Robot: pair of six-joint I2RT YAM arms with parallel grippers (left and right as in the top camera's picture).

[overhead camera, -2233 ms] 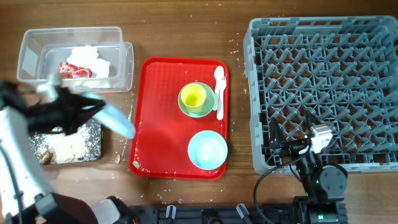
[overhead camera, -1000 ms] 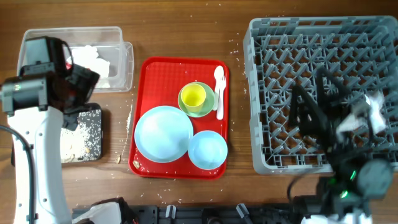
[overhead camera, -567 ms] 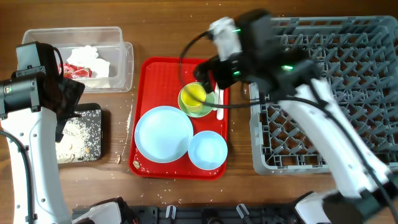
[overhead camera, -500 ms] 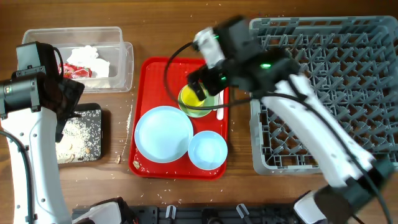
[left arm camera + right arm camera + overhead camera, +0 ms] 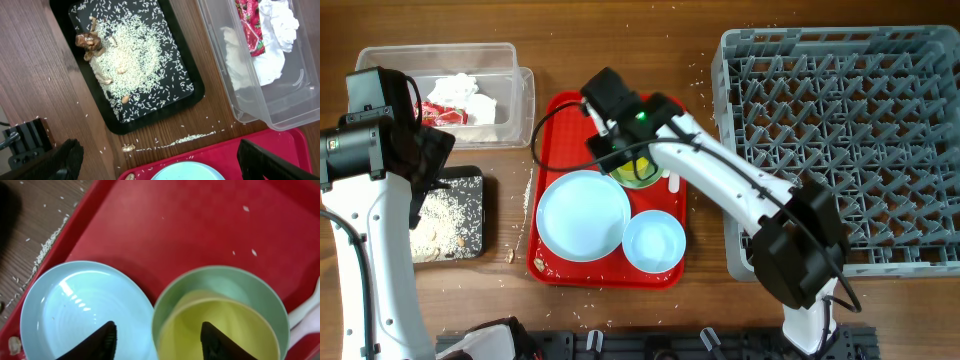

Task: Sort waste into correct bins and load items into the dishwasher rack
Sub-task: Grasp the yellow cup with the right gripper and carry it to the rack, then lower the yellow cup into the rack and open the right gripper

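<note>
On the red tray [image 5: 570, 120] lie a light blue plate [image 5: 583, 215], a light blue bowl [image 5: 653, 241] and a yellow cup [image 5: 225, 330] standing in a pale green saucer-bowl [image 5: 200, 280]. A white spoon [image 5: 306, 311] lies beside them. My right gripper [image 5: 160, 340] hangs open over the cup's near wall, one finger inside the cup and the other over the plate [image 5: 85, 310]. My left gripper [image 5: 167, 167] is open and empty, high up, left of the red tray. A napkin [image 5: 272, 55] and a red wrapper [image 5: 250, 25] lie in the clear tub [image 5: 380, 70]. Rice [image 5: 130, 60] covers the black tray [image 5: 185, 100].
The grey dishwasher rack [image 5: 840, 130] fills the right side with nothing in it. Loose rice [image 5: 195, 137] and a brown crumb [image 5: 128, 148] lie on the wood between the black tray and the red tray. My right arm [image 5: 720, 190] stretches across the tray's right half.
My right arm has swung from above the rack to the red tray and lowered over the cup, its jaws narrowing. The left arm has moved a little to the side.
</note>
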